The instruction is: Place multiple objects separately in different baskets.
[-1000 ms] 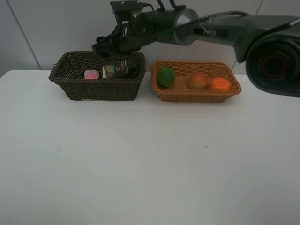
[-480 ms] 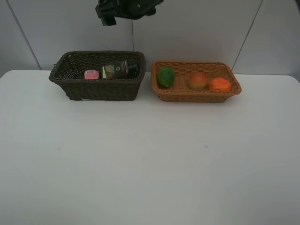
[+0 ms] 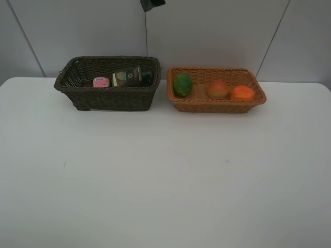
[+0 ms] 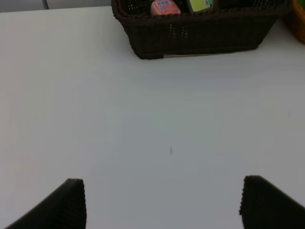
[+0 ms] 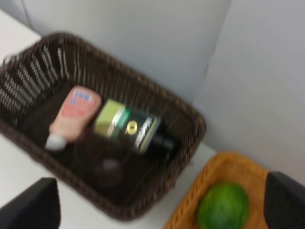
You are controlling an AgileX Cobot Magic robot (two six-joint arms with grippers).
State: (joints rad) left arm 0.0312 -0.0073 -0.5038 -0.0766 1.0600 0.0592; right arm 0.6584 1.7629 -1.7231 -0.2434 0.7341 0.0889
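Right gripper (image 5: 162,202) blurred, raised over dark basket (image 5: 143,200), fingers apart, empty; left gripper (image 4: 162,202) fingers apart above table (image 4: 143,119); purple cup indistinct

Two bottles (image 3: 126,77) in dark basket (image 3: 108,98); three fruits (image 3: 218,89) in tan basket (image 3: 217,106).

Dark brown woven basket (image 3: 108,95) holds a pink white-capped bottle (image 5: 71,116) with a blue-printed label and a black bottle (image 5: 136,131) labelled green and yellow. Orange-tan wicker basket (image 3: 217,103) carries a green fruit (image 3: 182,84), a red-orange fruit (image 3: 218,89) and an orange (image 3: 242,93). The counter (image 3: 165,175) is plain white.
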